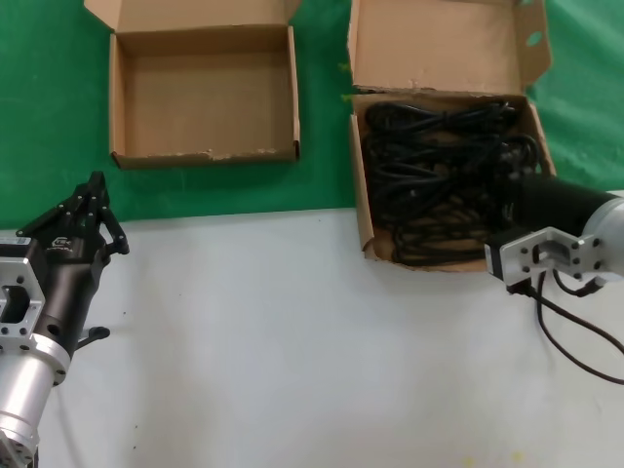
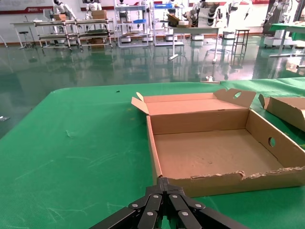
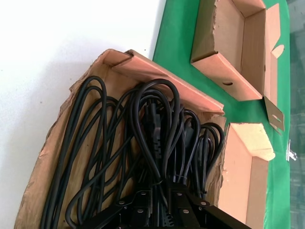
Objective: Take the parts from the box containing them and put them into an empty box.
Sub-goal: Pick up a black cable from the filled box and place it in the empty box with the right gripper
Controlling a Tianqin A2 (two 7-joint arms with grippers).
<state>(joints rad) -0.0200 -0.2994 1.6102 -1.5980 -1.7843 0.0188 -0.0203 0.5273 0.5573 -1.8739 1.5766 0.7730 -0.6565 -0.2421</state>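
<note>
Inside the full box (image 1: 362, 175), right end effector (image 3: 159, 202) grips parts (image 3: 152, 129).

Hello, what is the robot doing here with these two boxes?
The right gripper is down inside the full box, its jaws closed around a bundle of the black cables. The empty box has nothing in it yet. The left gripper, jaws shut, waits over the green cloth near that box.
</note>
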